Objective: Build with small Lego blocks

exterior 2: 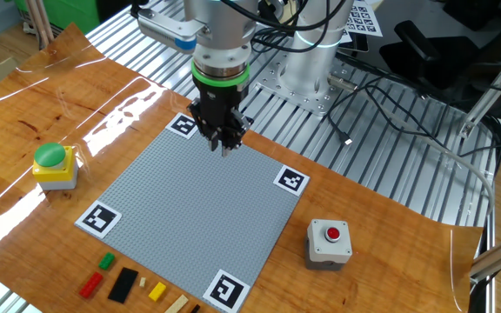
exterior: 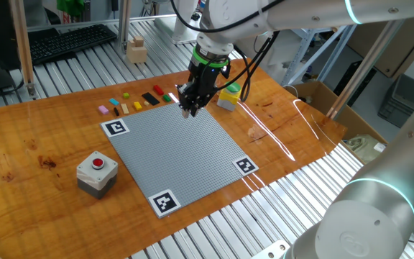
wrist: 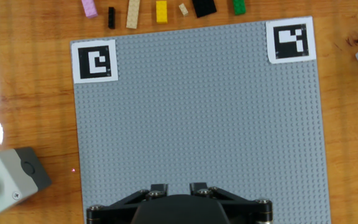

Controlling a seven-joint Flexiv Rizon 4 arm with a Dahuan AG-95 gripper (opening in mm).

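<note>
Gripper [wrist: 178, 190] housing is filling the hand view's 6 o'clock edge, hovering over the grey baseplate [wrist: 197, 112]; fingertips are sitting close together, slightly open with nothing between them. Small Lego blocks [wrist: 161, 10] are lying in a row on the wooden table [wrist: 30, 118], just beyond the baseplate's 12 o'clock edge.

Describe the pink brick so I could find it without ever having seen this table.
Start at the big grey studded baseplate. Along one edge, on the wood, lies a row of tiny bricks. The pink brick sits at one end of that row, beside a thin black brick; it is the only pink one.
</note>
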